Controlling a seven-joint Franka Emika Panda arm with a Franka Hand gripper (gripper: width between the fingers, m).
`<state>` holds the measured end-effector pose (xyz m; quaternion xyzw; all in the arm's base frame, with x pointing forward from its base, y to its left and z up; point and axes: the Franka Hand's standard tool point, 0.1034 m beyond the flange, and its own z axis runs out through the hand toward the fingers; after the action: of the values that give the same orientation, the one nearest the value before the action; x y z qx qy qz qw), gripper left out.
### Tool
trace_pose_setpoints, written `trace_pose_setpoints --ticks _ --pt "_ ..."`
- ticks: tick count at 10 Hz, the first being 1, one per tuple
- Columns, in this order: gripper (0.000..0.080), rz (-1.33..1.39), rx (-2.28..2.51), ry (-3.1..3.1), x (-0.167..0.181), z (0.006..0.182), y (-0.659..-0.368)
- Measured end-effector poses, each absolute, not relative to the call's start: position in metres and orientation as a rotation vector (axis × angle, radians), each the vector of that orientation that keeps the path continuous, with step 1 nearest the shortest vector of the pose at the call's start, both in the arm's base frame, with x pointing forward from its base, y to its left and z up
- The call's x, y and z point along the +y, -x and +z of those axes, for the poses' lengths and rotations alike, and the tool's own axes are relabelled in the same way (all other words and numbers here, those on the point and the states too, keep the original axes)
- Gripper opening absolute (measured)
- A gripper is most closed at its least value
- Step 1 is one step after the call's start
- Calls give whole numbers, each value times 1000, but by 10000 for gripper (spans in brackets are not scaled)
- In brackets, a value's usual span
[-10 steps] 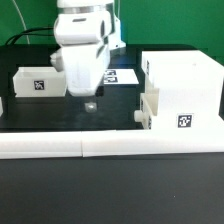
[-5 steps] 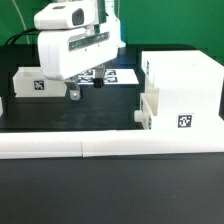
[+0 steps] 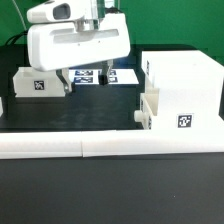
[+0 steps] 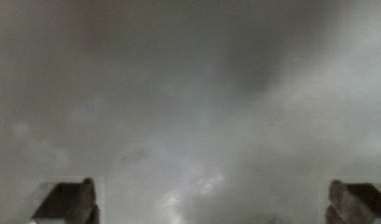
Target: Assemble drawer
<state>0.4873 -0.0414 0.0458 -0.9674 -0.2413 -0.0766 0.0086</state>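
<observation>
The tall white box casing (image 3: 185, 80) stands at the exterior view's right, with a tag on its front. A tray (image 3: 150, 106) sits partly in its lower left side, its knob (image 3: 138, 117) sticking out. A second white tray (image 3: 36, 83) with a tag lies at the left. My gripper (image 3: 84, 82) hangs over the black table between that tray and the casing, fingers wide apart. The wrist view is a grey blur with only my gripper's (image 4: 212, 205) two fingertips (image 4: 62, 202) showing, far apart with nothing between them.
The marker board (image 3: 120, 77) lies flat behind my gripper. Long low white border bars (image 3: 110, 146) run along the front of the black table (image 3: 100, 112). Another white bit shows at the far left edge (image 3: 2, 104).
My gripper has moved toward the exterior view's left and risen, turning about its upright axis while still pointing nearly straight down. The trays and the casing have not moved.
</observation>
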Motion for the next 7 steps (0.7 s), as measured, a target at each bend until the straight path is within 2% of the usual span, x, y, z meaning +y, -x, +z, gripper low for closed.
trace_pose_setpoints --ticks 3,7 --pt "648 -246 -391 3078 -47 62 -471" --pt "648 -234 -269 3082 -44 60 -470"
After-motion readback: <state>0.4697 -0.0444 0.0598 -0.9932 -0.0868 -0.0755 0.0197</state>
